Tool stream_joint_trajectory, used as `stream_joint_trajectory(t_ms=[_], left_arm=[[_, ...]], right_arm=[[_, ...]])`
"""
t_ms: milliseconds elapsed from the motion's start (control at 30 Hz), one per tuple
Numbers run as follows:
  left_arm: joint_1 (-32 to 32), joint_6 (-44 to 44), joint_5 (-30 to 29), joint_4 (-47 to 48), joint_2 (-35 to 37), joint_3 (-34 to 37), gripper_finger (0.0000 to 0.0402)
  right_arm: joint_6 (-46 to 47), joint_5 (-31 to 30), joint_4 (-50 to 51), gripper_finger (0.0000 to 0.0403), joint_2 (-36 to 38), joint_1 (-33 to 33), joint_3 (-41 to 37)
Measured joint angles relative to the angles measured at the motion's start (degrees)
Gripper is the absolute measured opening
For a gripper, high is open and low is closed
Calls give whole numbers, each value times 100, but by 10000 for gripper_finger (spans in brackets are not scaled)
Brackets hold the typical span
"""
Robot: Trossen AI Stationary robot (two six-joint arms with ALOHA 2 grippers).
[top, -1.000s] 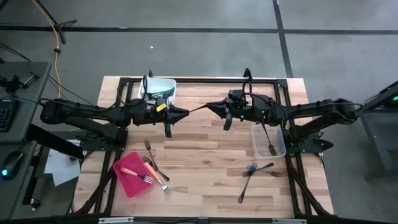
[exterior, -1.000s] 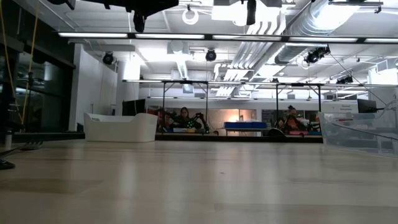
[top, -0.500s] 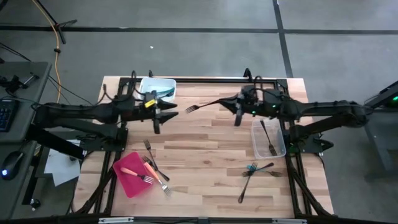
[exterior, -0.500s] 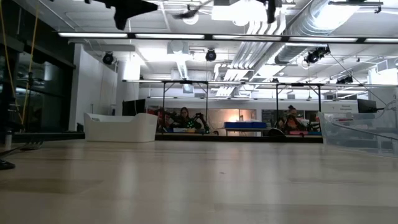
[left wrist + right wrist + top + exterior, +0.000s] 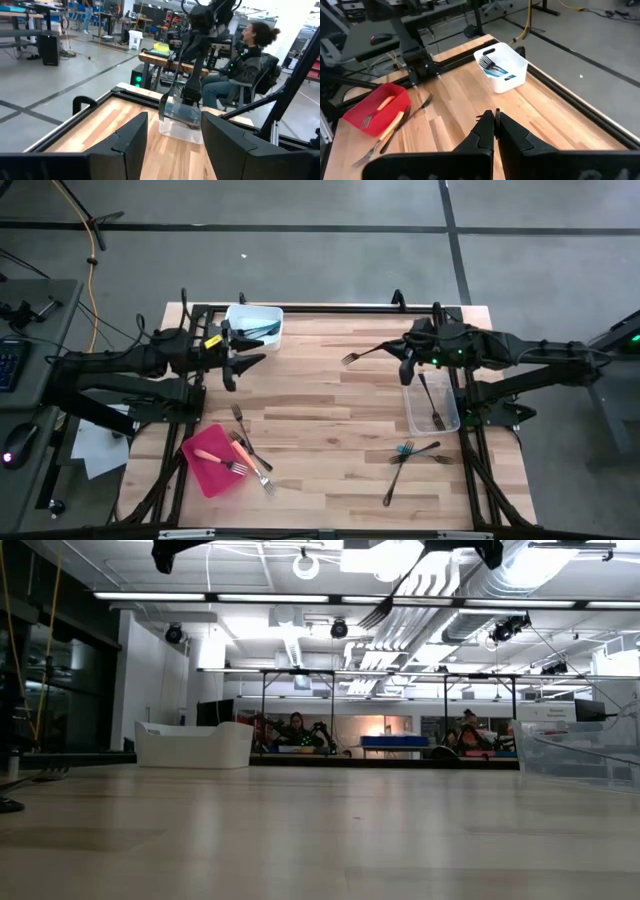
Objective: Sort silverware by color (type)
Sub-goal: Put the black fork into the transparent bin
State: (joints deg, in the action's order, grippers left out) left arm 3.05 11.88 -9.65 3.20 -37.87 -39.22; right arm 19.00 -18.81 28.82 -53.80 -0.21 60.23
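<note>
**Dark fork held above the table**

Left gripper (image 5: 243, 360) hangs with its fingers spread and empty beside the white tub (image 5: 256, 326). Right gripper (image 5: 397, 348) is clamped on a dark fork (image 5: 366, 353), seemingly by its handle end, near the clear tub (image 5: 431, 406).

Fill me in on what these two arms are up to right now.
They're sorting cutlery. The right gripper is shut on a dark fork, holding it in the air near the clear tub, which already has a dark fork in it. The left gripper hangs open and empty beside the white tub of blue forks. More forks lie loose on the table and around the red tray.
</note>
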Motion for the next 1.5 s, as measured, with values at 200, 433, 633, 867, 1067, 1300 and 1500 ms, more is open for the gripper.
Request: stream_joint_trajectory(t_ms=[200,433,633,867,1067,1300,1500], left_arm=[[-2,4,2,26,-63,1,172],[-9,0,295,-47,-61,2,169],[-143,-538,440,-315,-86,2,95],[-247,-897,310,-628,-278,4,9],[-247,-939,309,-901,-610,4,1],[-243,-955,338,-1062,-899,7,0],[-221,-916,310,-1087,-1123,9,0]], right_arm=[[-96,109,-23,0,-65,0,91],[3,252,-35,0,-96,0,91],[20,281,-46,0,-153,0,91],[153,383,-32,0,-175,0,89],[356,451,110,0,-176,0,147],[1091,481,3399,0,-542,0,1755],[2114,842,6144,0,-1125,-120,2640]])
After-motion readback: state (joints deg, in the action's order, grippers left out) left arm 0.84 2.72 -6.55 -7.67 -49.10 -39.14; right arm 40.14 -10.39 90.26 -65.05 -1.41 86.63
